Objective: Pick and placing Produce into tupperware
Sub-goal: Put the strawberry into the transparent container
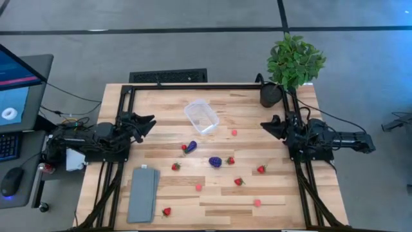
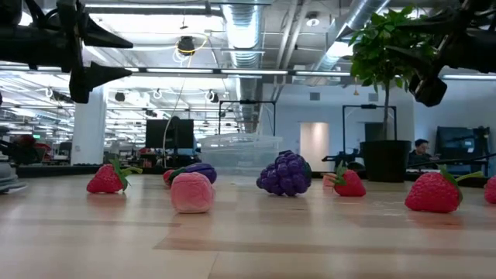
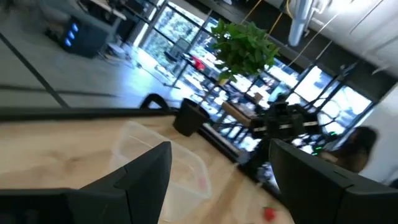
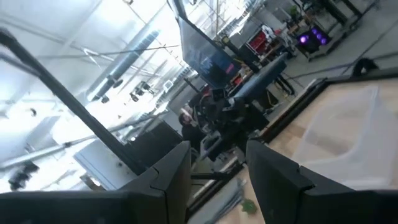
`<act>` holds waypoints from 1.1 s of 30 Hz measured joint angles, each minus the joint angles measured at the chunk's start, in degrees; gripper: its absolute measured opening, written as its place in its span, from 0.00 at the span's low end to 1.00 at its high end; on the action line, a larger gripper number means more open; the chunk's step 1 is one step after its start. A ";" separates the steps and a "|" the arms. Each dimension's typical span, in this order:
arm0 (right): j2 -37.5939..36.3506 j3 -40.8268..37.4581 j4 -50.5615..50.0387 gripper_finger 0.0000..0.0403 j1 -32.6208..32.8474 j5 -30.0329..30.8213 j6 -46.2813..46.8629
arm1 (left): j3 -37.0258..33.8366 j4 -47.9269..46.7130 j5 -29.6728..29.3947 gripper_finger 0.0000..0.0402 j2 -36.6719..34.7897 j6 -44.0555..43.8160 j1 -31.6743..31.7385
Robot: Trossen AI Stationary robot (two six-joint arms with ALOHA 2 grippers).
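Observation:
The clear tupperware [image 1: 201,116] stands on its base on the far middle of the table, also in the low view [image 2: 239,153] and the left wrist view [image 3: 163,155]. The produce lies scattered on the wood nearer than it: purple eggplant [image 1: 190,147], grape cluster [image 1: 215,162] [image 2: 285,173], strawberries [image 1: 176,166] [image 1: 261,169] [image 1: 167,211], pink pieces [image 1: 234,133] [image 1: 199,187] [image 2: 192,192]. My left gripper [image 1: 149,122] [image 3: 217,186] hovers open at the table's left side. My right gripper [image 1: 266,125] [image 4: 217,186] hovers open at the right side. Both point toward the tub.
A flat grey slab [image 1: 143,193] lies near the table's front left corner. A leafy potted plant [image 1: 293,61] in a dark pot [image 1: 270,95] stands at the far right corner. A black frame rail [image 1: 193,86] runs along the far edge. A monitor, keyboard and mouse sit left of the table.

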 joint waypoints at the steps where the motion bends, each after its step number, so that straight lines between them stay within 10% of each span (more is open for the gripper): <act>1: -0.02 0.00 0.02 0.45 0.00 0.00 1.42 | 0.00 0.02 0.92 0.65 0.00 -2.10 0.00; 14: 5.72 0.30 18.46 0.45 2.86 -0.06 -4.13 | 0.02 7.21 14.10 0.65 0.00 -5.30 0.00; 33: 42.46 19.38 17.02 0.45 18.99 -0.26 -10.32 | 0.04 11.77 21.70 0.65 6.01 -9.78 -1.49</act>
